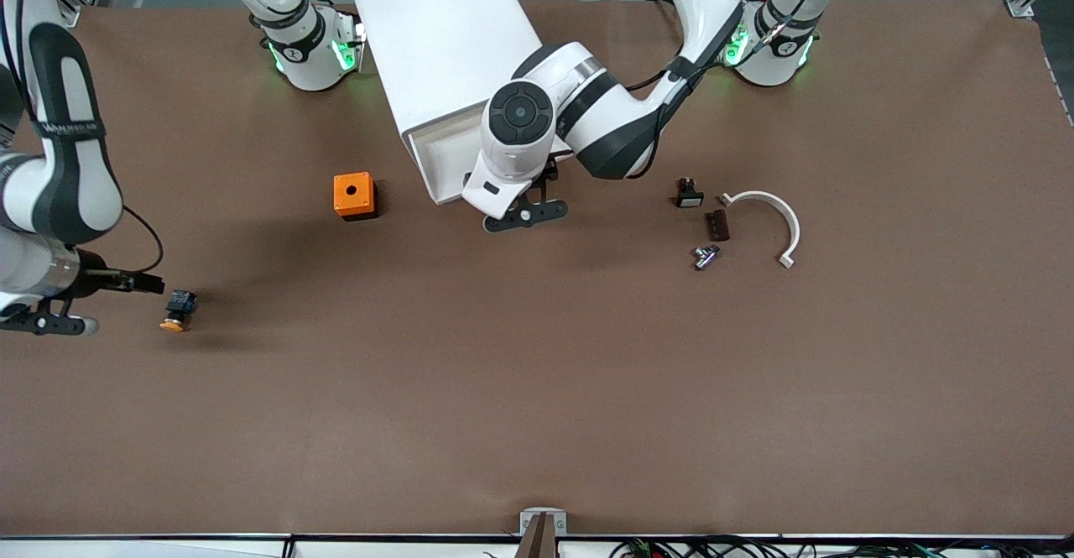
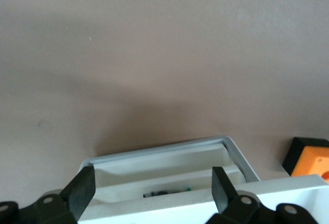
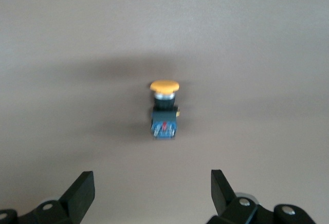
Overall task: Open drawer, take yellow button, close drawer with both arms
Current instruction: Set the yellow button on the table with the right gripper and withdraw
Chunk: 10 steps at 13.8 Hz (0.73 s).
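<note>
We saw a brown bench (image 1: 537, 390) filling nearly the whole front view, with grey floor and aluminium framing past its edge by the robots' bases and a strip of cables along the edge nearest the camera. The 2 arms rose from that base edge. The white cabinet (image 1: 445, 46) lay between the bases, its top drawer (image 1: 436, 155) pulled out toward the bench's middle. The left gripper (image 2: 153, 190) hovered over the drawer's open end, fingers spread wide and holding nothing. The right gripper (image 3: 152, 190) hovered near the bench edge at the right arm's end, fingers likewise spread and empty. The button (image 1: 178, 310) lay on its side on the bench just beside that gripper, untouched. An orange cube (image 1: 353, 195) stood beside the drawer. A white curved piece (image 1: 776, 218) and 3 small parts (image 1: 709, 226) lay toward the left arm's end.
</note>
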Each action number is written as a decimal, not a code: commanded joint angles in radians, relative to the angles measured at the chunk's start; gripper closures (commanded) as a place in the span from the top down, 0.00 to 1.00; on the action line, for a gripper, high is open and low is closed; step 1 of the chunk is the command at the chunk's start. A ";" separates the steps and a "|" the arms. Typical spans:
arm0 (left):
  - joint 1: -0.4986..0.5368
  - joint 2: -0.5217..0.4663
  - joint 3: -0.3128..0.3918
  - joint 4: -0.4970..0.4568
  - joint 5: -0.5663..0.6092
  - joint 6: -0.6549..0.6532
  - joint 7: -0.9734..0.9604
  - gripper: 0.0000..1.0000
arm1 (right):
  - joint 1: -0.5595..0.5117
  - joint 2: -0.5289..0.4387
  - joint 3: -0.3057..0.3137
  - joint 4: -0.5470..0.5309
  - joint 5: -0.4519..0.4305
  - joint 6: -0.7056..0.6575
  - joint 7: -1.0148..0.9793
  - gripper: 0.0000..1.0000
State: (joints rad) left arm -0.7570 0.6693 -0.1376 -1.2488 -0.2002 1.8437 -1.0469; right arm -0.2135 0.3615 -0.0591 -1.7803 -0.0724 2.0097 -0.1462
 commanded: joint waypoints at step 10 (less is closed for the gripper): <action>-0.070 0.004 0.001 -0.035 -0.174 0.005 -0.008 1.00 | 0.019 -0.160 0.008 0.314 0.051 -0.558 0.028 1.00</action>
State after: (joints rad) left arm -0.8037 0.6774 -0.1376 -1.2727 -0.3249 1.8433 -1.0470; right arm -0.1972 0.2229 -0.0514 -1.4694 -0.0407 1.4780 -0.1429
